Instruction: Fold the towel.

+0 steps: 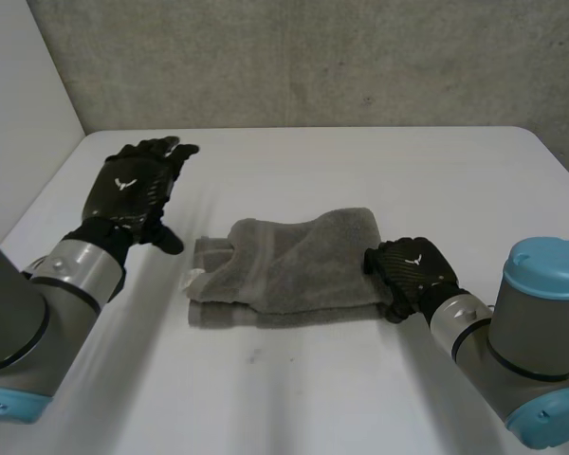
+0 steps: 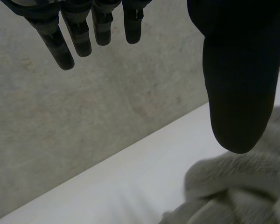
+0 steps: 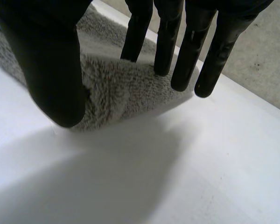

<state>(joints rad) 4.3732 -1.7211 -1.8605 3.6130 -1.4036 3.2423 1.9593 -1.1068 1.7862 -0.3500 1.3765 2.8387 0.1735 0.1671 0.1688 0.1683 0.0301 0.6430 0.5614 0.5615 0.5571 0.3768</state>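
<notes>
The grey towel [image 1: 294, 270] lies bunched and partly folded in the middle of the white table [image 1: 313, 398], an upper layer draped unevenly over a flatter strip along its near side. The right hand [image 1: 412, 270] is at the towel's right edge. Its wrist view shows the open thumb [image 3: 51, 70] and straight fingers [image 3: 163, 46] at the pile, which still lies on the table, probably to carry that edge leftward for another fold. The left hand [image 1: 133, 190] hovers to the far left, apart from the cloth, fingers [image 2: 60, 46] spread and holding nothing. That likely leaves it free to receive or flatten. A small white tag [image 1: 192, 281] shows at the towel's left edge, with no legible writing. Each hand's back bears a white emblem without readable letters.
</notes>
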